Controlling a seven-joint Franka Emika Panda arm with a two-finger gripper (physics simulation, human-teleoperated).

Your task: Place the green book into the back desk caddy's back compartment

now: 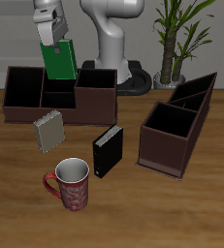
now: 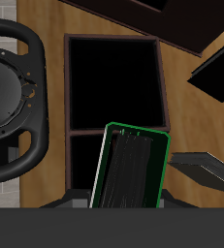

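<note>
Two caddies on desk (image 1: 181, 208), cells all look empty. Hand (image 1: 51, 43) grips green book (image 1: 58, 61) upright above back caddy (image 1: 60, 94), over its middle cells.

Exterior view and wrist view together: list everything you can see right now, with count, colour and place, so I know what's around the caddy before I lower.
green book: one, bright green, held in the air above the back desk caddy
back desk caddy: one, dark brown, at the table's back, broadside
back compartment: one, dark inside, farther middle cell, just under the book
second caddy: one, dark brown, end-on with sloped walls, beside the black book
grey striped book: one, grey, upright in front of the back desk caddy
black book: one, black, upright near the table's middle
mug: one, red patterned, nearest the table's front edge
potted plant: one, green, behind the table
gripper: one, white and grey, shut on the green book's top edge
</note>
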